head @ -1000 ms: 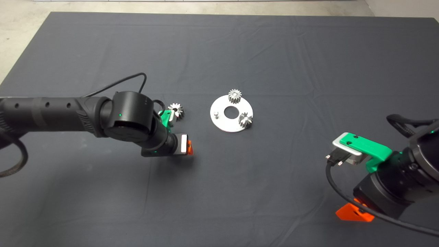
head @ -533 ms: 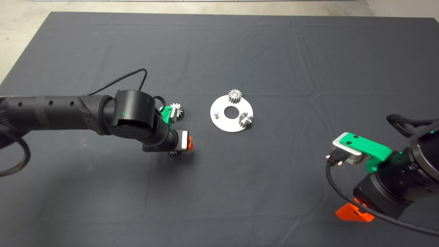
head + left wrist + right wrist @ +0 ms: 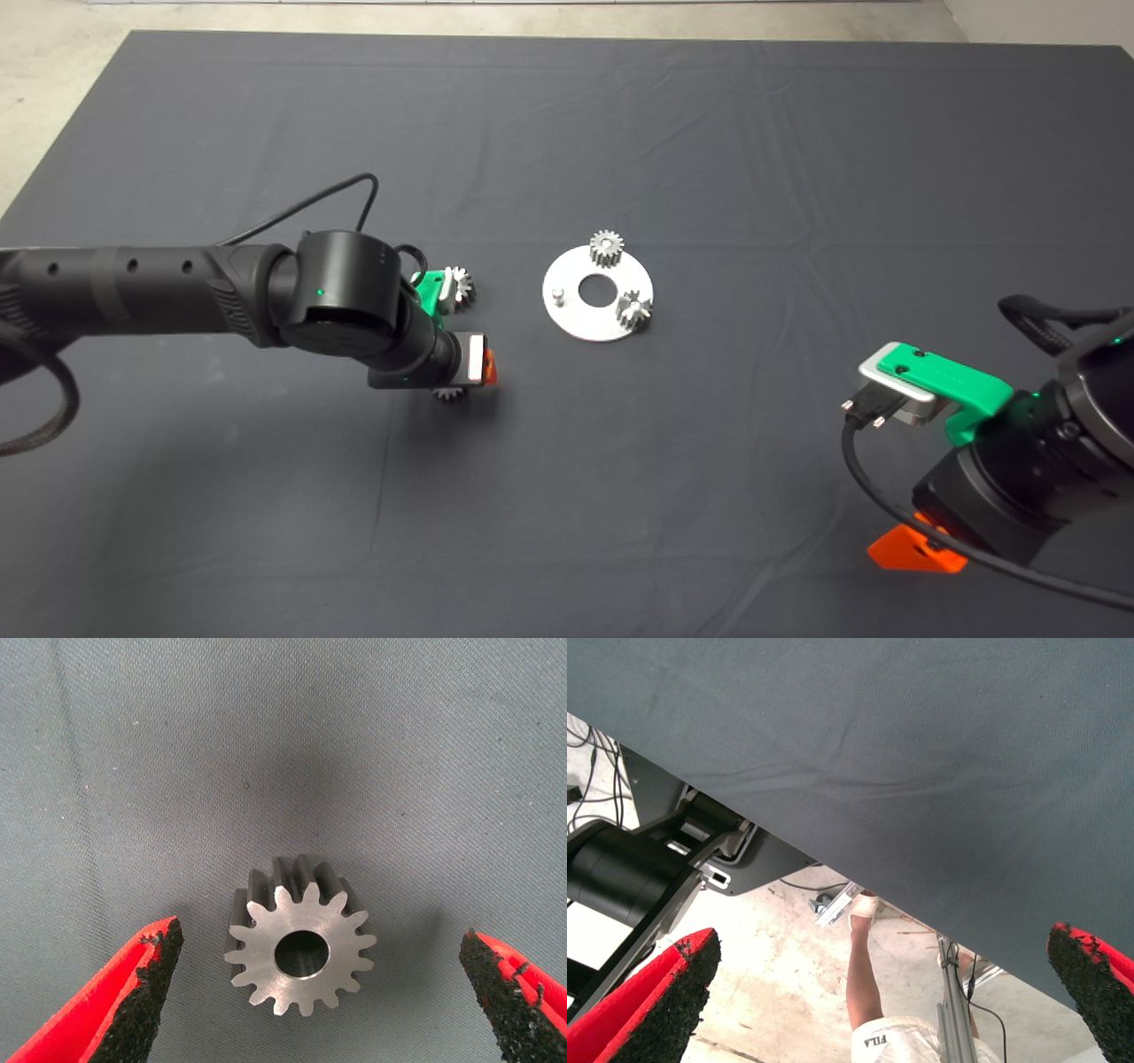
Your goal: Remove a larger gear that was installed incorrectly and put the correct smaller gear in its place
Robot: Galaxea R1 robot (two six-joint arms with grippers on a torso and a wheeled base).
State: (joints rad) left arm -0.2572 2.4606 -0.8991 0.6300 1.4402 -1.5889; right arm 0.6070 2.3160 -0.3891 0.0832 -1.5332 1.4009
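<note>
Flanking the smaller gear, left gripper gapes.

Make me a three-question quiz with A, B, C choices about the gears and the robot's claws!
1. Where is the silver steel gear under the left claw?
A. lying on the dark mat
B. on the round plate
C. inside the right claw

2. How many gears stand on the round silver metal plate?
A. one
B. two
C. four

3. How is the left claw?
A. shut on the gear
B. open, one red finger on each side of the gear
C. out of view

Answers:
1 A: mat fabric shows all around it.
2 B: one at the far rim, one at the right rim.
3 B: both fingers stand clear of the teeth.

The right claw waits at the mat's edge.
</note>
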